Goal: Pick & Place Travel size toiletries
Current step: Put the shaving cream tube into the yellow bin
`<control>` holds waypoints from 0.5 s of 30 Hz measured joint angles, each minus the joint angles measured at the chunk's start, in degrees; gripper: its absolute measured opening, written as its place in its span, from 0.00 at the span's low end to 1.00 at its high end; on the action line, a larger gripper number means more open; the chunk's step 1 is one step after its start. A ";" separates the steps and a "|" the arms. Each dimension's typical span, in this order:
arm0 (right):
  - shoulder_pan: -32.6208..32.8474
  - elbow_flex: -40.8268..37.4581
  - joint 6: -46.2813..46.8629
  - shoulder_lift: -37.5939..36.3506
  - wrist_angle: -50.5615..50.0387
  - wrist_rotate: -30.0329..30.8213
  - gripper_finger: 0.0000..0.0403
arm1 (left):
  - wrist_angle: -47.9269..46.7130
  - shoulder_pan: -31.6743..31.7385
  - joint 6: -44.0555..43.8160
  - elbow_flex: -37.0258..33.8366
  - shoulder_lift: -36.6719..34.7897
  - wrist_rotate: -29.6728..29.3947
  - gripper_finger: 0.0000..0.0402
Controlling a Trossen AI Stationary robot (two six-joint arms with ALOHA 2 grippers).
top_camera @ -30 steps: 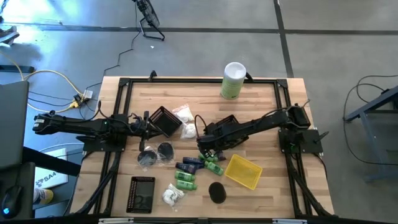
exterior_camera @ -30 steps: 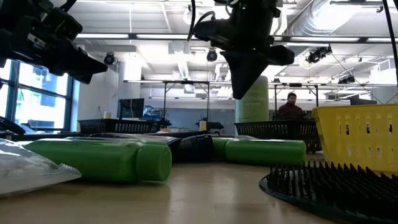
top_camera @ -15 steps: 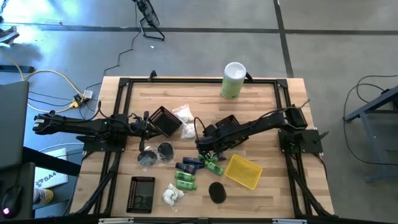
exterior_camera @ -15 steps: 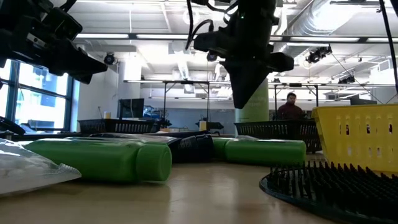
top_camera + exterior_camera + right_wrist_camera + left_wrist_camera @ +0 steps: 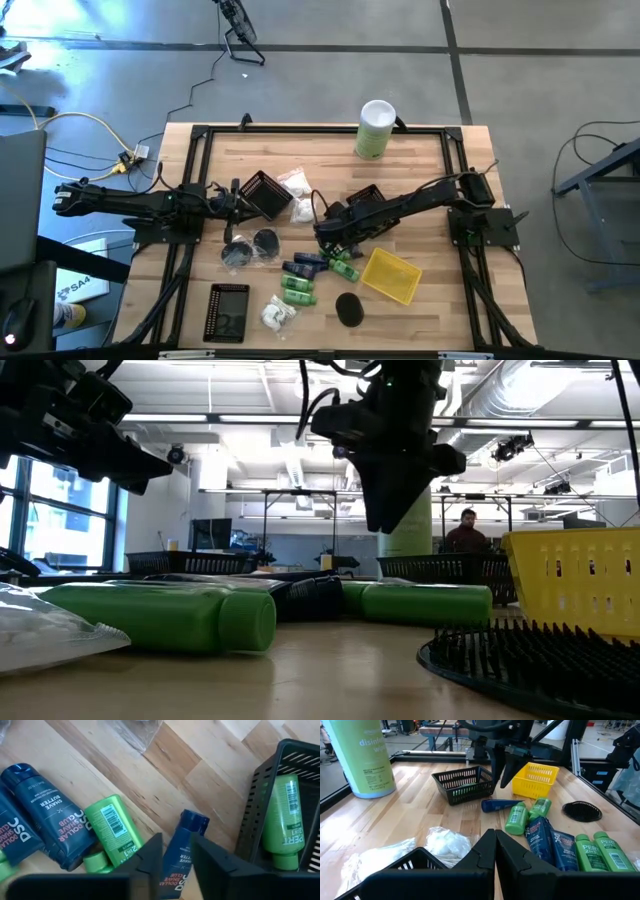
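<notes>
Pale wooden planks make up your worktop (image 5: 420, 160), with an open workshop beyond it and a person seated far back. Your right gripper (image 5: 172, 854) hangs above the pile with its fingers parted and empty, and a navy tube (image 5: 181, 851) lies directly beneath, lined up between them. Just to one side of the gripper a green bottle (image 5: 110, 827) lies against more navy tubes (image 5: 47, 812); on the other side a black basket (image 5: 260, 805) already holds a green bottle (image 5: 286, 822). If you drop now, I'd judge the main risk is a finger catching the neighbouring green bottle or the basket wall, since both sit near the tube. The tube could also roll or slip on closing. Your left gripper (image 5: 495, 851) waits well off, its fingers pressed together beside another black basket (image 5: 265, 193).
</notes>
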 joint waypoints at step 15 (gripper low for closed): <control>0.02 0.00 3.14 -0.02 1.89 1.75 0.66 | -0.01 0.00 0.00 0.00 -0.01 -0.17 0.00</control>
